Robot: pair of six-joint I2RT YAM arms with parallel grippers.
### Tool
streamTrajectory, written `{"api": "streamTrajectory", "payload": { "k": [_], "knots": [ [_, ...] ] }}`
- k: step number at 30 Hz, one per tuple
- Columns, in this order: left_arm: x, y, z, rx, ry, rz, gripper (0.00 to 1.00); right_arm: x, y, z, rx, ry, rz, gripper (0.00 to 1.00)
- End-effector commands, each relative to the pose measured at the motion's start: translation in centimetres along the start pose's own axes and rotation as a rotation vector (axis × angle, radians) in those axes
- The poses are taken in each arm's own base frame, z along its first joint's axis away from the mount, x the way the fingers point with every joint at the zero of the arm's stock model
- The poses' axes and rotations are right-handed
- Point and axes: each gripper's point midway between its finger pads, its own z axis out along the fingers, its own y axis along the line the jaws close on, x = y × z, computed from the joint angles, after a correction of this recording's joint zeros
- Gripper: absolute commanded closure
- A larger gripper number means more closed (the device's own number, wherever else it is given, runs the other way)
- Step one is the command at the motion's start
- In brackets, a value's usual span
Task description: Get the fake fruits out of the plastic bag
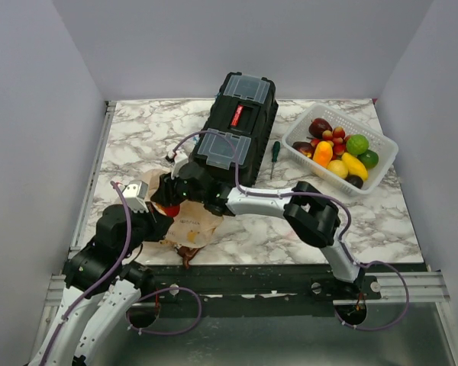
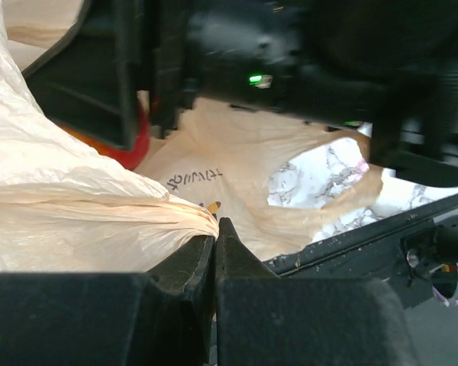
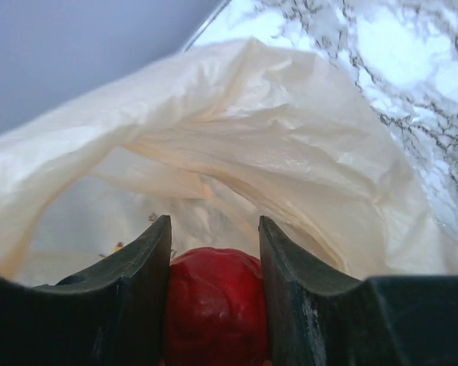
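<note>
Right wrist view: right fingers (image 3: 145,267) inside plastic bag (image 3: 252,137) mouth, closed against both sides of red fruit (image 3: 214,305). Left fingers (image 2: 187,267) pressed together, pinching bunched bag edge. Bag lies near left on worktop (image 1: 137,137), beside black toolbox (image 1: 237,130). Other fruits (image 1: 340,149) in white basket (image 1: 383,169), far right.

- The black toolbox (image 1: 237,126) stands close behind the plastic bag (image 1: 192,227), blocking its far side.
- The right arm (image 1: 259,202) crosses the bag's right flank; the left gripper (image 2: 216,229) pinches its near-left edge.
- Inside the mouth, film hangs low over the right gripper (image 3: 214,225), and a red fruit (image 3: 214,305) fills the gap between its fingers.
- Bare table (image 1: 382,221) lies open between the bag and the white basket (image 1: 313,164).
</note>
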Motion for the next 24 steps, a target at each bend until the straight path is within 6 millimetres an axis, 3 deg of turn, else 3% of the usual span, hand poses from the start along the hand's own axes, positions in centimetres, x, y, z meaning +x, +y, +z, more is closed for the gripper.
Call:
{"api": "streamTrajectory", "payload": {
  "k": [1, 11, 19, 24],
  "knots": [
    [-0.2, 1.1, 0.1, -0.051, -0.037, -0.003, 1.0, -3.1, 0.8, -2.7, 0.036, -0.059, -0.018, 0.99],
    [-0.6, 2.6, 0.1, -0.132, -0.074, -0.038, 1.0, -5.0, 0.9, -6.4, 0.08, -0.105, -0.002, 0.99],
    [-0.5, 2.7, 0.3, -0.146, -0.059, -0.043, 1.0, -8.5, 1.3, -9.5, 0.101, -0.18, -0.008, 0.99],
    [-0.5, 2.7, 0.2, -0.138, -0.067, -0.042, 1.0, -11.5, 0.6, -12.6, 0.129, -0.25, 0.001, 0.99]
  ]
}}
